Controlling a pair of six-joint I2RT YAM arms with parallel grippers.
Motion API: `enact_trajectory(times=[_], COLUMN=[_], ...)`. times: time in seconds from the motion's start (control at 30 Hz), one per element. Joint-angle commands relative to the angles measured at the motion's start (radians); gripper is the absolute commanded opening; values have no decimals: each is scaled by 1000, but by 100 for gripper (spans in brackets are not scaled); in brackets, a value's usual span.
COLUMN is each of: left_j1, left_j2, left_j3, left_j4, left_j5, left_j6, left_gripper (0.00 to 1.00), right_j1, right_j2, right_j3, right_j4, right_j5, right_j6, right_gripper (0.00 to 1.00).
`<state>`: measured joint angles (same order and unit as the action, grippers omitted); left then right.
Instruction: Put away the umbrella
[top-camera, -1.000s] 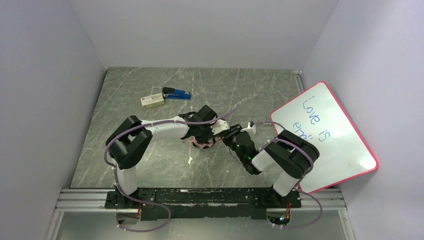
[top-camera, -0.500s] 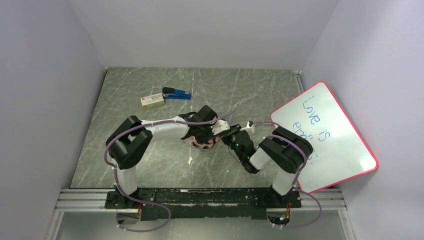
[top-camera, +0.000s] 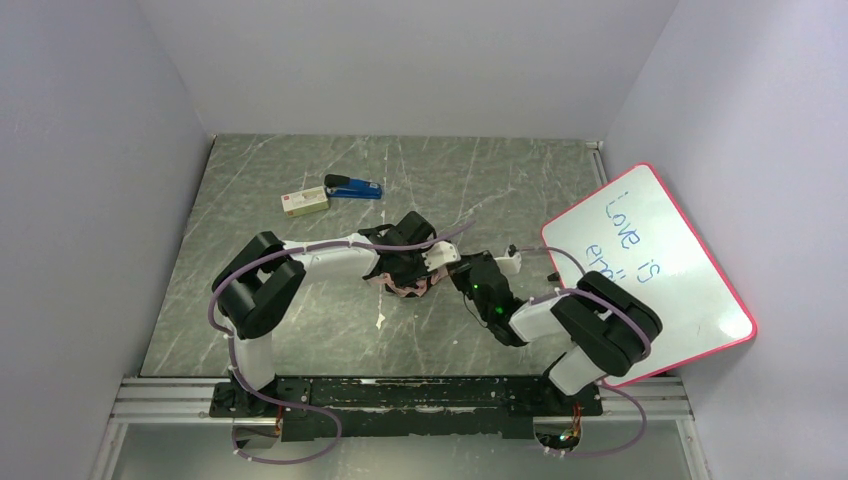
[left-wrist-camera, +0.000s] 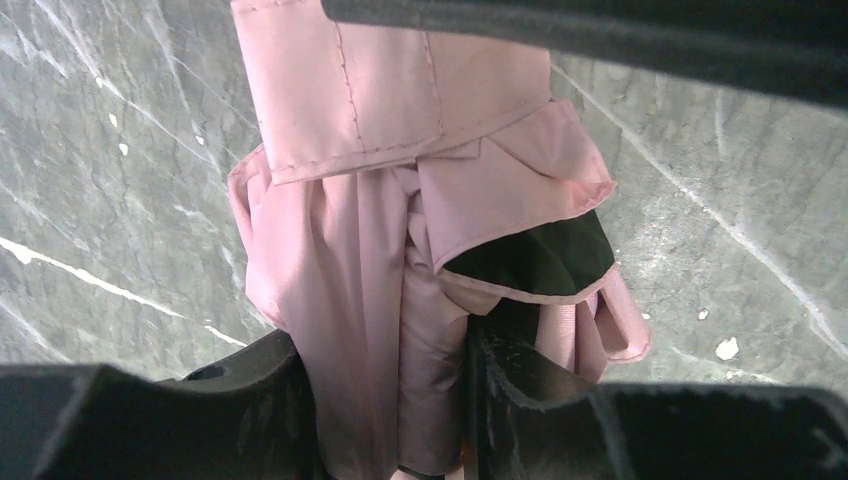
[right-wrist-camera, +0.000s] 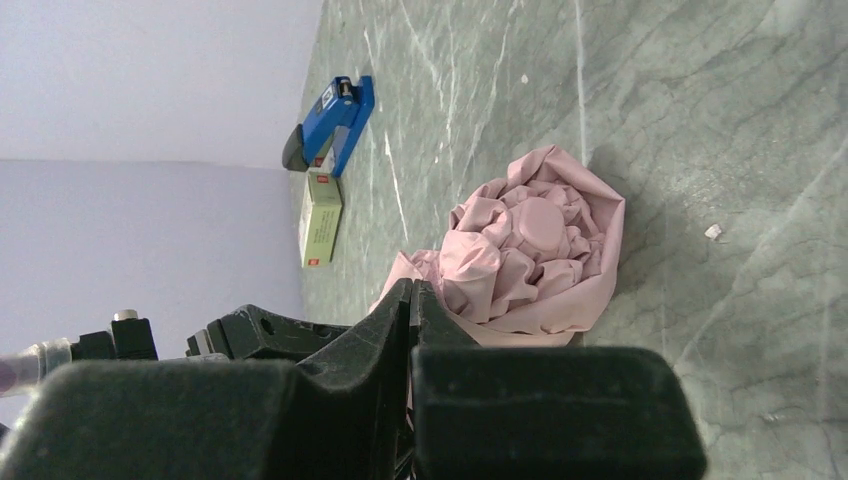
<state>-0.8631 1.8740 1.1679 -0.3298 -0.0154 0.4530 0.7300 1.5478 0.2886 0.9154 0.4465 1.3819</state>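
The tabletop (top-camera: 480, 180) is bearing a whiteboard (top-camera: 650, 270) that is leaning at its right edge. The umbrella (top-camera: 405, 285) is lying near the middle, its pink cloth loosely bunched. The left fingers (left-wrist-camera: 260, 400) are clenching the folds at one end. The right fingers (right-wrist-camera: 385, 335) are pressing together just beside it, with nothing showing between them. The bundling looks to be under way: the left should be holding firm while the right is gathering loose flaps snugly, without snagging the thin cloth.
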Motion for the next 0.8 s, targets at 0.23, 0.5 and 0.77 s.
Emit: enact_trajectory(times=[0.23,0.5,0.77], left_j1=[-9,-3,22], left_j2=[71,57,-2], left_j3=[-34,4,78], left_j4=[-73,-89,-149], left_j5=[-1,-9,6], left_j6=[28,48,55], left_gripper=[5,5,36], right_j1=[-10,-8,-10], right_j2=[-287,-714,-897], right_j3=[-75,-56,-69], right_j4=[-291,-700,-894], right_j5=[89,129,133], right_j6=[-150,-329,-339], right_gripper=[6,8,9])
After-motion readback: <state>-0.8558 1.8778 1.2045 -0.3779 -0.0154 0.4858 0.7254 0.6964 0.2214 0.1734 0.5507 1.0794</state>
